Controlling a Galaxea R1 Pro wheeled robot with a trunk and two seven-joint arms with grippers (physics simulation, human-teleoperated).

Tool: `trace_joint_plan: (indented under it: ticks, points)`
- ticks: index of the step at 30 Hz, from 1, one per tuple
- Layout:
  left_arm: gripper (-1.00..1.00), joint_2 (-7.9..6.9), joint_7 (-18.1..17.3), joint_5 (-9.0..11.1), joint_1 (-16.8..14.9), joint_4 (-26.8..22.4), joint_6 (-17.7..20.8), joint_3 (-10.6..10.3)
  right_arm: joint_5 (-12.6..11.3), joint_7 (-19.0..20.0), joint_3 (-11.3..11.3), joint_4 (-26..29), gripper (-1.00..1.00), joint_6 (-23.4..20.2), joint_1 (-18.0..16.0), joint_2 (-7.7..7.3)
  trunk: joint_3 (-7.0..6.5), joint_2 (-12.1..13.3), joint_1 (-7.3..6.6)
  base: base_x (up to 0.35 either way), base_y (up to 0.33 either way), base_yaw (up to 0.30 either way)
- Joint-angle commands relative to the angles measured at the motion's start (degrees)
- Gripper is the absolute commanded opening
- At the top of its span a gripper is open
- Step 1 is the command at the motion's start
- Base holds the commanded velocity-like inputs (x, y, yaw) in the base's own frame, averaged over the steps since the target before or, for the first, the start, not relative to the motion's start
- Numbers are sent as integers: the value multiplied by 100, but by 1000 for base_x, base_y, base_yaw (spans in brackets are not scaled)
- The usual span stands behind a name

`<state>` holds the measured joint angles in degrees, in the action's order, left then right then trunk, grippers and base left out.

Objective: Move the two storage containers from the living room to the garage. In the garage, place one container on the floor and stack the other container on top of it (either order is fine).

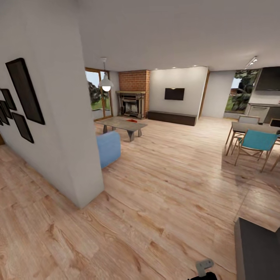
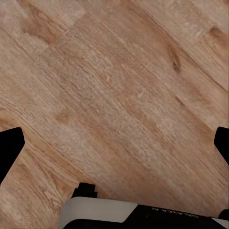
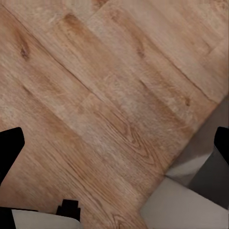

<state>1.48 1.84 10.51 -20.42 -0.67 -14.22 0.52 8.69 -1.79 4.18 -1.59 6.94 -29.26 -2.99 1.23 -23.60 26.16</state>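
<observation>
A small patch of red-orange (image 1: pixel 132 121), likely one of the storage containers, sits at the far end of the living room on the low grey coffee table (image 1: pixel 122 125), too small to make out its shape; a second one I cannot pick out. The table stands in front of the brick fireplace (image 1: pixel 133 99), with the rounded end of a blue sofa (image 1: pixel 108 148) just near its closer side, tucked behind a plain pale wall (image 1: pixel 58 128) hung with dark picture frames (image 1: pixel 24 91). Light wood planks (image 1: pixel 163 186), grainy and knotted, run across the whole room. A dark television (image 1: pixel 174 93) hangs over a long dark brown chest (image 1: pixel 171 117), and off to the right a dining table with a turquoise chair (image 1: pixel 254 144) stands well apart. Both arms hang low, wrists pointing down at the planks. The left gripper (image 2: pixel 114 143) has its black fingertips (image 2: pixel 9 145) spread to opposite edges of its wrist view, with nothing between them but bare wood. The right gripper (image 3: pixel 114 143) is spread just as wide and holds nothing, with a grey piece of furniture beside it.
</observation>
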Motion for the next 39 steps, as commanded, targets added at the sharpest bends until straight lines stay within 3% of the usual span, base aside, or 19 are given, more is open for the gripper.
trace_joint_plan:
  ticks: [1,8,26,39]
  points:
    - [100,2,10,21,-6,5,-19,1,27,-20,39,-17,100,27,-9,0,13,-12,7,325,0,0]
    - [100,2,10,21,-6,5,-19,1,27,-21,39,-17,100,27,-9,0,13,-12,7,325,0,-84]
    - [100,8,10,21,-6,5,-19,1,27,-19,39,-17,100,27,-9,0,13,-12,7,325,0,-268]
    - [100,11,10,21,-6,5,-19,1,27,-17,39,-17,100,27,-9,0,13,-12,7,325,0,-19]
